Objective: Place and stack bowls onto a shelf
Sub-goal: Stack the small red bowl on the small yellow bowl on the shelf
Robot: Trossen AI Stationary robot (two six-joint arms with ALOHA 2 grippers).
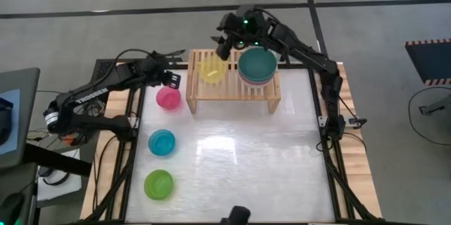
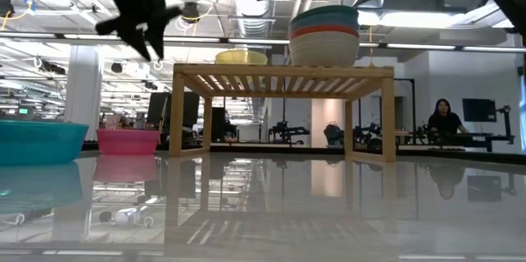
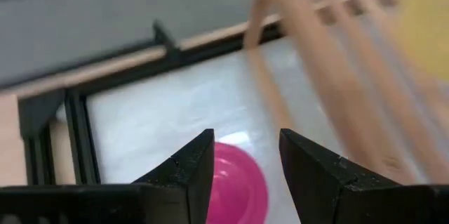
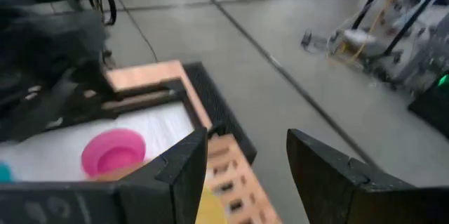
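Wood makes up the shelf (image 1: pixel 232 92), a low rack with thin slats on top and flat legs. On it sits a stack of big bowls (image 1: pixel 257 68), with teal on top, and beside that a small yellow bowl (image 1: pixel 212 69). We still have three small bowls down on the shiny white table (image 1: pixel 282 161): a pink bowl (image 1: pixel 168 97) just beside the shelf's leg, a cyan bowl (image 1: pixel 161 142) nearer us, and a lime green bowl (image 1: pixel 158 184) nearest the table's front edge.

We think the pink bowl is next. Our left claw (image 3: pixel 240 159) hangs above it with its two dark fingers apart and nothing between them. To do this well, we should go straight down so one finger slips inside the rim and one stays outside, then squeeze softly. The bowl is smooth plastic, round and light, so a hard squeeze could make it pop out or slide on the slick table. We should lift it well clear of the shelf's edge and set it inside the yellow bowl so they nest.

Our right claw (image 4: pixel 238 161) hangs up high by the back of the shelf, above the yellow bowl. Its fingers are apart too, and it holds nothing.
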